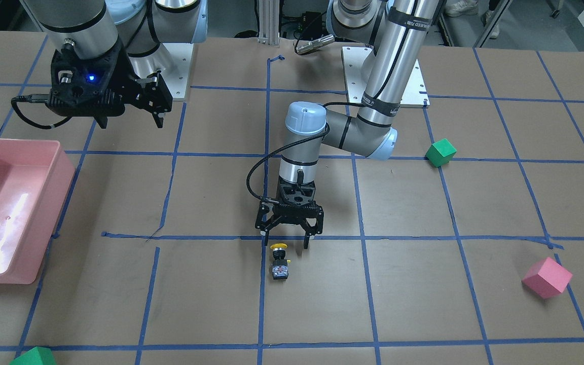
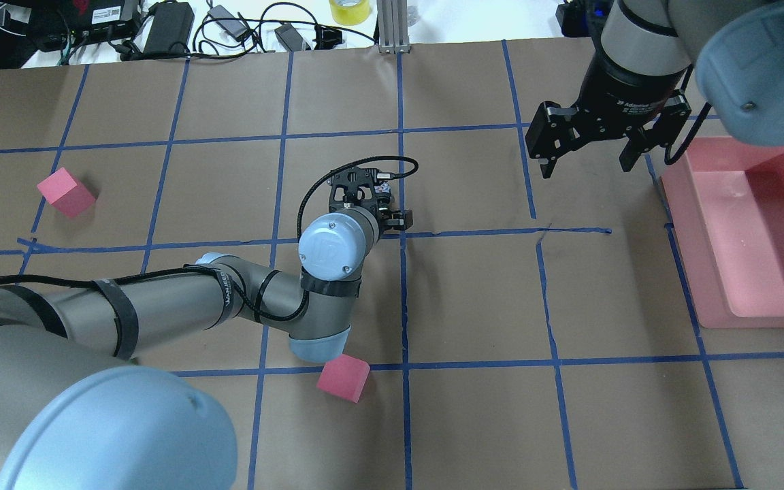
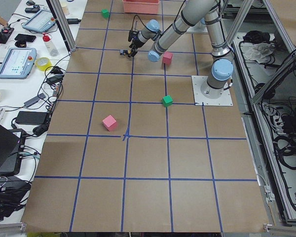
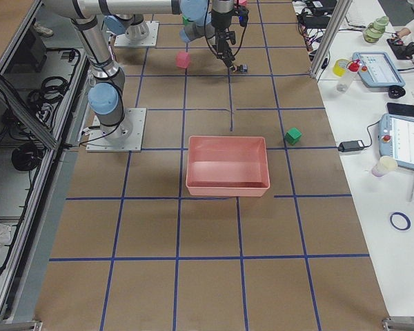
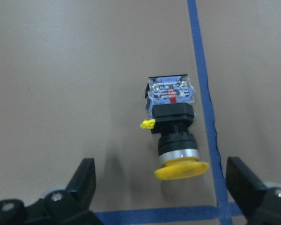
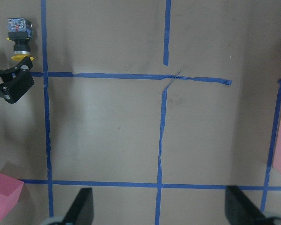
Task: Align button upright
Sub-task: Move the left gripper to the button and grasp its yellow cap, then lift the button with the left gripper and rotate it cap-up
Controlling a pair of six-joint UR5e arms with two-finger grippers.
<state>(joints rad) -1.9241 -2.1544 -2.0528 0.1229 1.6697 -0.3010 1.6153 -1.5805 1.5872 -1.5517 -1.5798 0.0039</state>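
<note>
The button lies on its side on the brown paper, next to a blue tape line. Its yellow cap points toward the robot and its grey-white block points away. In the left wrist view the button lies lengthwise, with the cap nearest the camera. My left gripper is open and empty just over the cap end. Its fingers stand on either side of the cap without touching it. My right gripper is open and empty, raised well off to the side near the bin. The button also shows in the right wrist view.
A pink bin stands partway along the table on my right side. A green cube and a pink cube lie on my left side. Another green cube lies at the far edge. A pink cube lies by my left elbow.
</note>
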